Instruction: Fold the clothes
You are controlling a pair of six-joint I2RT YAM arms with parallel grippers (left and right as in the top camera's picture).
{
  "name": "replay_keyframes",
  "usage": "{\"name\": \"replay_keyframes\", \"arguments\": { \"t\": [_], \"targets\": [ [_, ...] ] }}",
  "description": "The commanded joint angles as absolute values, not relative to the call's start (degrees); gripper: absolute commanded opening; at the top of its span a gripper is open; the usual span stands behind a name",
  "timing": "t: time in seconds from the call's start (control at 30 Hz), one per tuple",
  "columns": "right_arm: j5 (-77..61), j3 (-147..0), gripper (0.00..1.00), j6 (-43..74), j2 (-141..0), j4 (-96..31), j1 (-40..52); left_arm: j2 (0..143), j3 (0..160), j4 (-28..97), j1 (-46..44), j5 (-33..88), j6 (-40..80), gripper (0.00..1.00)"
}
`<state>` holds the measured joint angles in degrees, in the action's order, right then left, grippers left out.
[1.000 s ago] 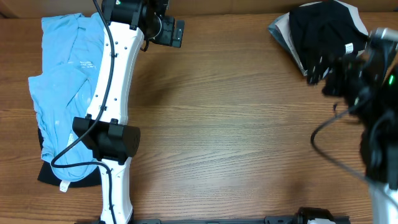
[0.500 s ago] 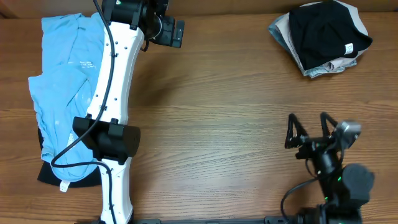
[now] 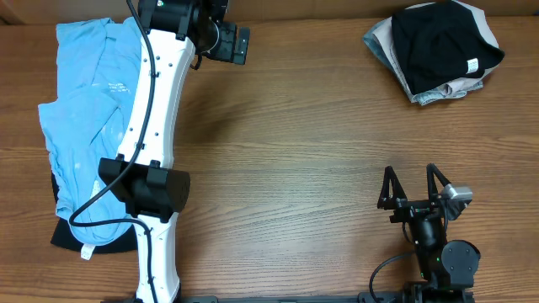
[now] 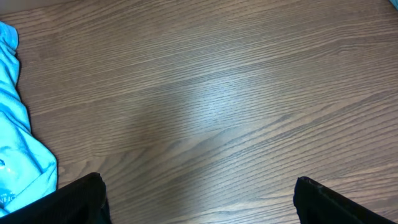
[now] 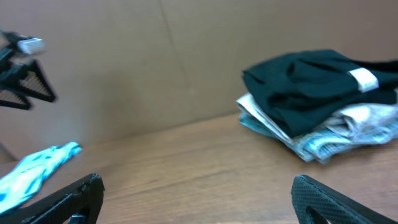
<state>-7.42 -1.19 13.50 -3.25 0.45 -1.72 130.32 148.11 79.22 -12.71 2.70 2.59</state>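
**A:** Well, how many garments lie on the brown wooden table (image 3: 295, 160)?

**B:** Four, in two piles. At the far right corner sits one plain black short-sleeved shirt (image 3: 442, 38), folded, with one small white label (image 3: 472, 65) showing. It rests on top of one crumpled grey and light blue fabric bundle (image 3: 438, 91); the two are touching.

**A:** And the other pile?

**B:** Along the left edge one loose light blue shirt (image 3: 84, 109) lies spread out; one second black fabric piece (image 3: 72, 231) pokes out from under its near end.

**A:** How many arms and claws?

**B:** Two arms, each with one two-finger claw. The white left arm (image 3: 156, 126) stretches from the near edge to the far edge, partly over the blue shirt. The left gripper (image 4: 199, 199) hangs over bare wood just beside that shirt; its fingers are spread wide and hold nothing.

**A:** And the right one?

**B:** The right gripper (image 3: 410, 187) stands near the front right of the table, well apart from the black shirt; both fingers are splayed wide with nothing between them. Its wrist camera looks across the table at the folded stack.
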Motion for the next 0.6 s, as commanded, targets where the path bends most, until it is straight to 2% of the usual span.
{"name": "replay_keyframes", "arguments": {
  "t": [0.0,0.1,0.57],
  "targets": [
    [-4.51,-0.45,1.0,13.47,-2.39,-0.69,-1.34,130.63,148.62,79.05,-12.38,2.35,1.45,1.0],
    [-4.51,-0.45,1.0,13.45,-1.76,-4.47,-1.32,130.63,148.62,79.05,-12.38,2.35,1.45,1.0],
    [-4.54,-0.45,1.0,13.47,-0.16,-4.36,-1.3,130.63,148.62,79.05,-12.38,2.35,1.45,1.0]
  ]
}}
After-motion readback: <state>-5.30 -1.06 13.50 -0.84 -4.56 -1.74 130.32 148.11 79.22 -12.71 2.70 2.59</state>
